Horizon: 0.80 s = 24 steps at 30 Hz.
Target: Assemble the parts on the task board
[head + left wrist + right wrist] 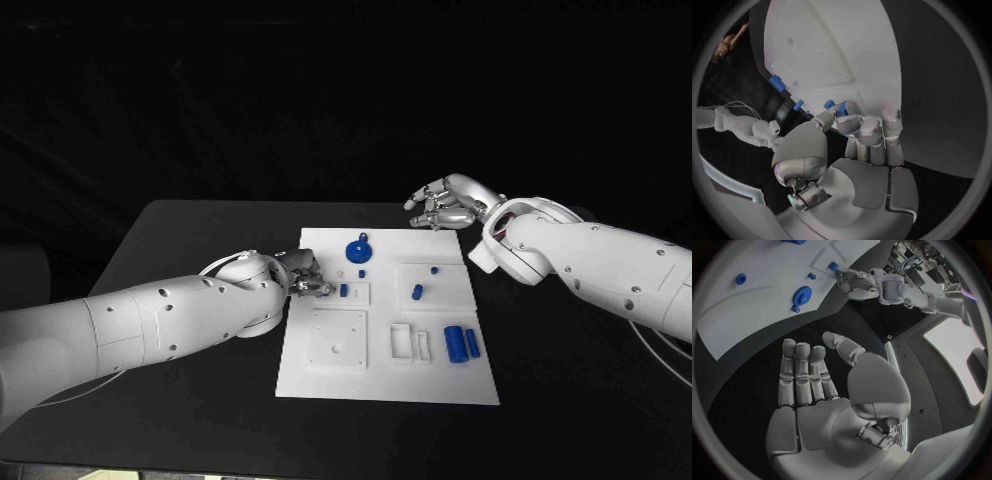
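The counter [188,230] carries the task board [325,380]. The right hand [450,205] is held empty, fingers apart, beyond the board's far edge. A small blue part [348,291] stands just beyond the left hand's fingertips on the board's left side; a tilted insertion could jam it.

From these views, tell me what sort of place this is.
Probably a robotics lab test bench: a black table under dark surroundings, a white task board with small blue parts, and shelves of equipment behind the robot in the right wrist view.
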{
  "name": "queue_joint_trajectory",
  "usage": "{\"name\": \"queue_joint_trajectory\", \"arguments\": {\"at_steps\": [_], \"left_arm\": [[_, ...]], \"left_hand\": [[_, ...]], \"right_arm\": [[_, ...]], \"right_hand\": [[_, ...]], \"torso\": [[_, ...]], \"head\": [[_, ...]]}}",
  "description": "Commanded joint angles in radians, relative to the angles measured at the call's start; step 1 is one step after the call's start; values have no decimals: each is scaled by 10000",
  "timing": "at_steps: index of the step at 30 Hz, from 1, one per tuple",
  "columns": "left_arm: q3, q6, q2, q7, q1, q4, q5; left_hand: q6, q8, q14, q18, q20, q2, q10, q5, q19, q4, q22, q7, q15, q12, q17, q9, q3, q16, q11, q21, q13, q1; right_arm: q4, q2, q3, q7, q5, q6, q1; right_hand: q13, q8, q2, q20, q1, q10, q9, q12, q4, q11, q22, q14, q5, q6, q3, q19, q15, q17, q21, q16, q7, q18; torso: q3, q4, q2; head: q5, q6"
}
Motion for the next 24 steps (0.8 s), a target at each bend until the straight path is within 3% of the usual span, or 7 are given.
{"name": "queue_joint_trajectory", "arguments": {"at_steps": [1,11,13,17,24], "left_arm": [[-10,205,48,44,-43,3,66],[13,327,98,23,-29,-70,113],[13,363,104,10,-24,-101,117],[14,457,112,-10,-20,-138,132],[14,558,118,-22,-17,-171,248]], "left_hand": [[1020,-23,-91,174,-1023,-163,-110,-24,-86,54,47,-439,-5,-70,-15,-16,-4,-46,-59,-36,-19,-22],[997,-16,-96,184,-1028,-393,-109,-213,-85,255,39,-437,-24,-83,-32,-22,-36,-62,-61,-49,-60,-116],[991,-12,-98,190,-1031,-507,-107,-331,-85,328,37,-439,-30,-85,-37,-25,-37,-66,-62,-54,-75,-132],[976,2,-101,206,-1037,-745,-104,-926,-85,589,27,-442,-44,-83,-48,-31,-9,-70,-67,-73,-114,-155],[963,5,-108,213,-1040,-889,-105,-1041,-89,645,27,-442,-48,-83,-53,-34,7,-74,-66,-76,-129,-116]], "right_arm": [[-3,6,9,45,20,64,-2],[-6,9,9,45,20,73,-3],[-2,10,9,44,20,80,-3],[4,2,9,42,18,85,-3],[4,5,9,40,17,91,-3]], "right_hand": [[-12,67,-10,39,-91,-43,-16,1,5,-2,17,-81,52,-11,56,-53,2,-16,8,-40,73,151],[-13,67,-9,39,-96,-43,-18,3,5,-2,17,-81,65,-13,56,-53,1,-17,9,-39,73,151],[-13,67,-9,39,-97,-43,-18,3,5,-2,18,-81,66,-14,56,-53,2,-17,9,-39,74,151],[-14,67,-13,39,-99,-43,-18,3,4,-1,18,-81,68,-15,54,-53,2,-17,9,-39,74,151],[-14,67,-16,38,-101,-43,-19,4,3,-1,19,-82,72,-16,53,-54,2,-17,10,-39,74,151]], "torso": [[3,2,-2],[5,1,-3],[5,4,-2],[3,8,0],[-2,8,0]], "head": [[-5,-1],[-13,5],[-16,3],[-14,4],[-14,-2]]}}
